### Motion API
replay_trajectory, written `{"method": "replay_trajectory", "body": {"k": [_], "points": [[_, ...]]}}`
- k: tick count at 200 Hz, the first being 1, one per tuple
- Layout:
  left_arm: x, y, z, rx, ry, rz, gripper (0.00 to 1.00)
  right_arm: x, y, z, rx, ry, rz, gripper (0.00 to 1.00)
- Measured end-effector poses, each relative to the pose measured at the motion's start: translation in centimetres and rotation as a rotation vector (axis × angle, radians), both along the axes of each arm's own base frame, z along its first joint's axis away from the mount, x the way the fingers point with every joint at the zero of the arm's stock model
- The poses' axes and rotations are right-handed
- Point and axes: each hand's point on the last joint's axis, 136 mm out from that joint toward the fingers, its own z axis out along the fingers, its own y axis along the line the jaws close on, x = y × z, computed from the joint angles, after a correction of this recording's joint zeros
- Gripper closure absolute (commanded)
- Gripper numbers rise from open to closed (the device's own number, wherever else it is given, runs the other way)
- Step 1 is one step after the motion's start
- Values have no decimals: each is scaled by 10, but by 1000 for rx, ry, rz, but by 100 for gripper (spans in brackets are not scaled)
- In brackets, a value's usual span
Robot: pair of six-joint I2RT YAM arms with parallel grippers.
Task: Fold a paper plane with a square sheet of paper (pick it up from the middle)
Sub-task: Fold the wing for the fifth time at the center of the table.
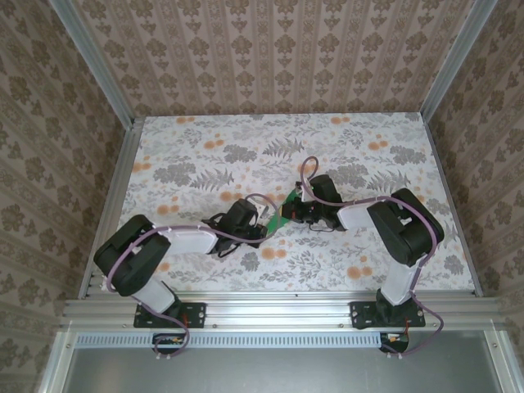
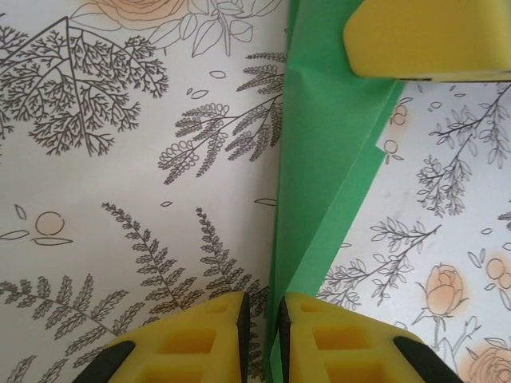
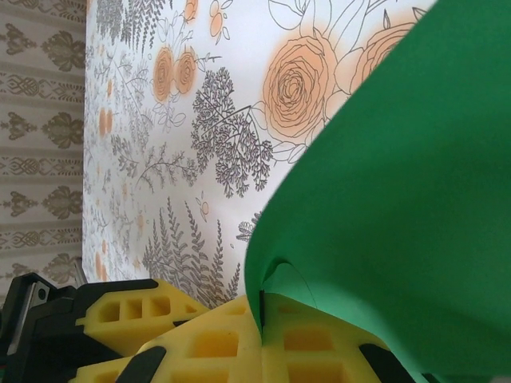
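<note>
item: square sheet of paper [image 2: 327,159], creased, strung between both arms. right gripper [image 3: 261,327] pinches it; left gripper [image 2: 262,335] sits narrow around its edge, bite unclear. your risks: arms pulling apart tear it; a loose left grip drops it.

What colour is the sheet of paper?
The paper is plain bright green, clearest in the right wrist view.

The left arm [image 1: 187,239] and right arm [image 1: 360,215] are bending at the elbows and reaching inward, wrists almost meeting. The left gripper [image 2: 262,335] is straddling the green paper [image 2: 335,144], fingers a narrow gap apart; the right gripper [image 3: 261,315] is clamping it tight.
</note>
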Motion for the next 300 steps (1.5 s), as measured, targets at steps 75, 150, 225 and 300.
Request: {"method": "replay_trajectory", "body": {"k": [75,150,225,300], "points": [[-6,-3,14,-107,62,-24,59,1,0,-1,-1,-10,-1,100],[14,3,29,-329,253,79,65,-11,-7,-14,-17,-8,8,100],[22,-22,28,-371,361,63,74,-16,-13,-23,-46,-17,10,100],[17,-47,11,-313,425,22,82,-14,-15,-23,-46,-22,1,96]]}}
